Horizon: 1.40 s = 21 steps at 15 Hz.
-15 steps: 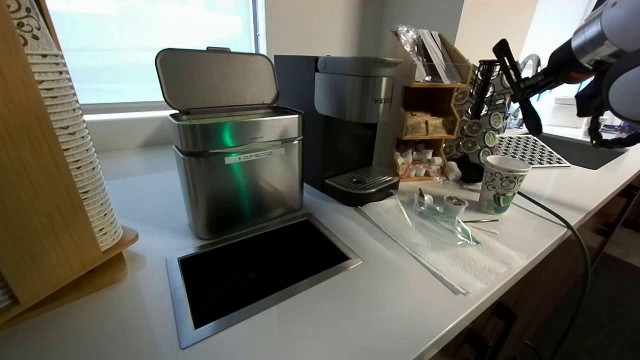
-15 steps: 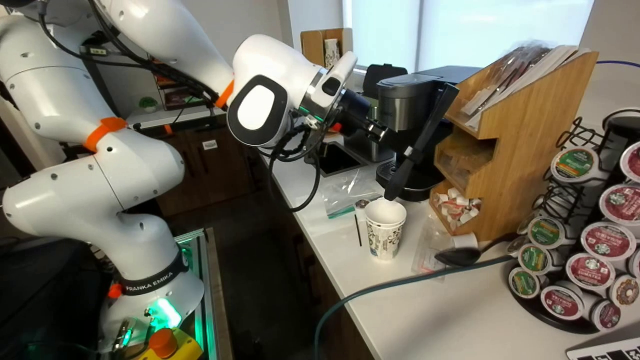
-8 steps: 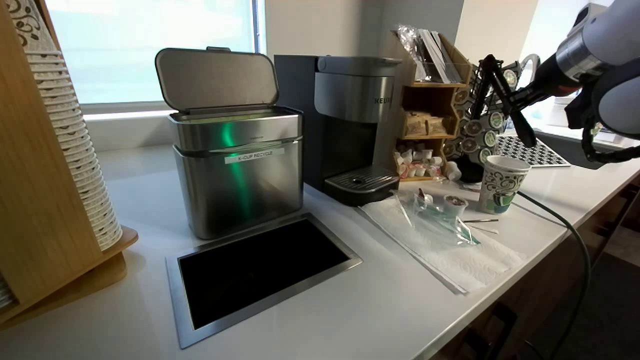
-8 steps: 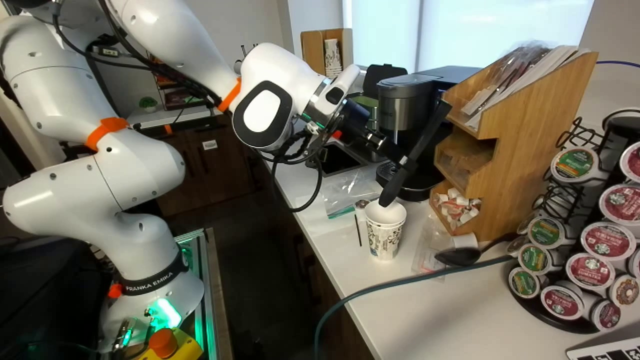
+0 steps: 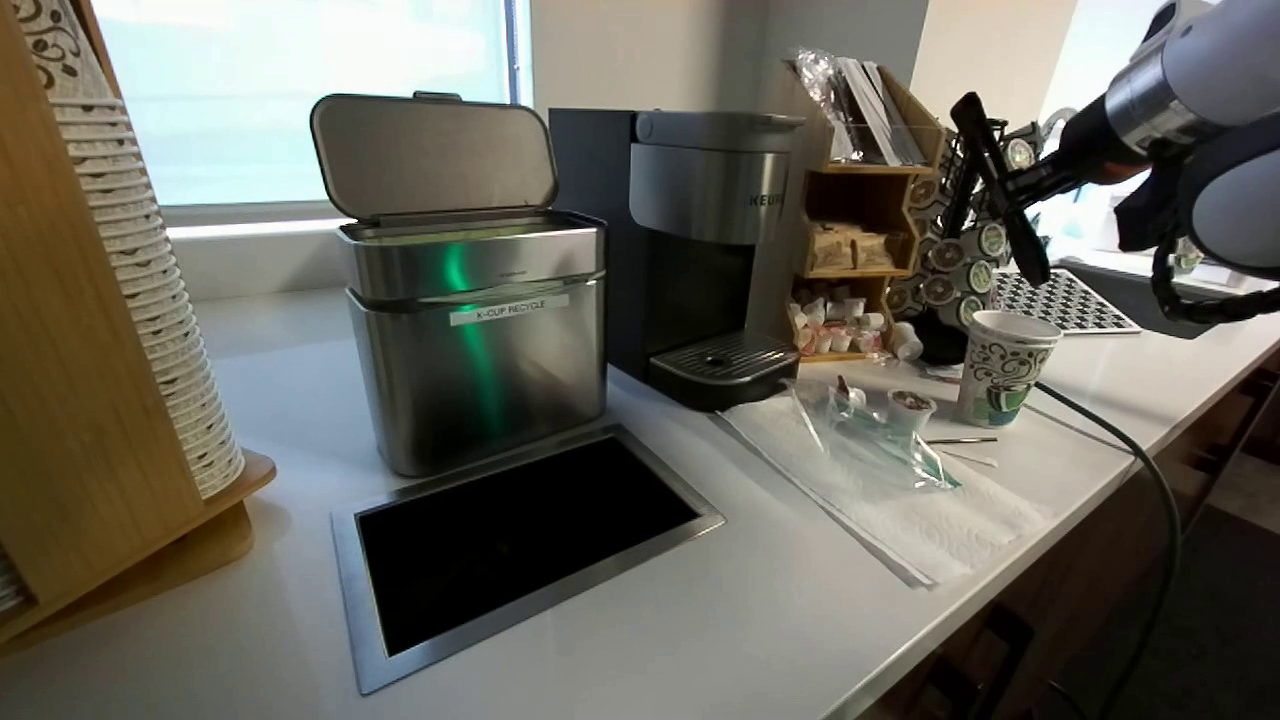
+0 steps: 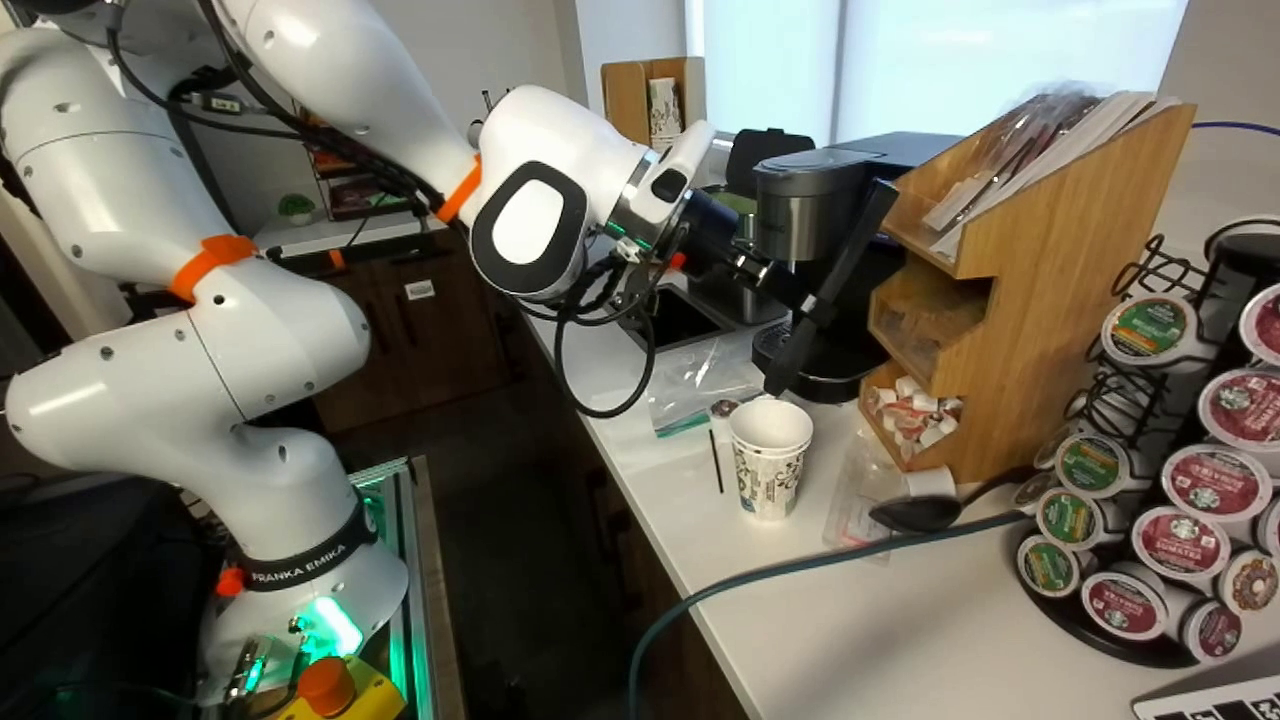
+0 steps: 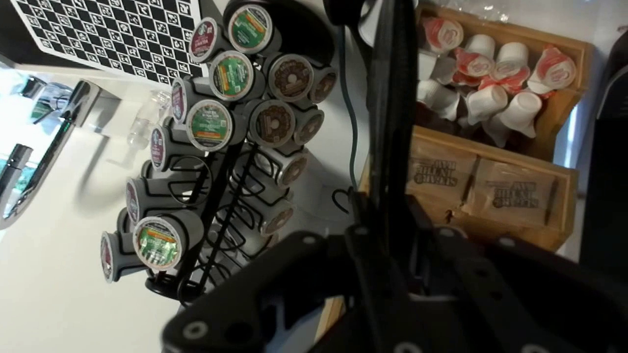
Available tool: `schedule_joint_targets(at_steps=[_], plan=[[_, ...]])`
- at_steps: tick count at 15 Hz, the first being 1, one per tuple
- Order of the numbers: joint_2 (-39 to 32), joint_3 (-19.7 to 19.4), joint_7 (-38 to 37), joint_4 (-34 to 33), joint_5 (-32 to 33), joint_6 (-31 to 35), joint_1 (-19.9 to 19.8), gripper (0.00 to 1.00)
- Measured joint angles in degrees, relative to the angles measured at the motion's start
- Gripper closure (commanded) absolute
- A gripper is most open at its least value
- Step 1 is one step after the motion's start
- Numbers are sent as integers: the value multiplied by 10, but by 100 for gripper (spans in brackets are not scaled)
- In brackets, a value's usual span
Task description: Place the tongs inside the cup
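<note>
The dark tongs (image 5: 985, 150) are held in the air, tilted, with the lower end a little above the cup's rim. They show also in an exterior view (image 6: 858, 240), where the lower end appears by the rim's far side. My gripper (image 6: 812, 308) is shut on the tongs near their middle. In the wrist view my gripper (image 7: 385, 211) has the tongs (image 7: 391, 98) between its fingers, pointing up the picture. The white patterned paper cup (image 5: 1003, 375) with the green mark stands upright on the counter, also in an exterior view (image 6: 768, 475). The cup is not visible in the wrist view.
The coffee machine (image 5: 710, 190) and wooden organizer (image 6: 1080, 270) stand behind the cup. The pod rack (image 6: 1160, 500) is beside them. A plastic bag (image 5: 890, 440) on paper towels, a black spoon (image 6: 915, 512) and a green cable (image 6: 800, 567) lie near the cup.
The gripper with the tongs has come down and shifted toward the coffee machine side. In the last half second the tongs' lower end rose slightly. The cup has not moved.
</note>
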State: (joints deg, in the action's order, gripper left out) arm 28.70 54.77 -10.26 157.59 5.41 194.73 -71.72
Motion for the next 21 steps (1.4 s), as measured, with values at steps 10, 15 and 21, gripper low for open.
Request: schedule_joint_targets(at_steps=[10,15,21], plan=[[5,121,-53,-2,-17,25,-87,95],[36,203,-76,-3,-38,27,-164,95],[48,215,-51,-4,-85,29,-167,95]])
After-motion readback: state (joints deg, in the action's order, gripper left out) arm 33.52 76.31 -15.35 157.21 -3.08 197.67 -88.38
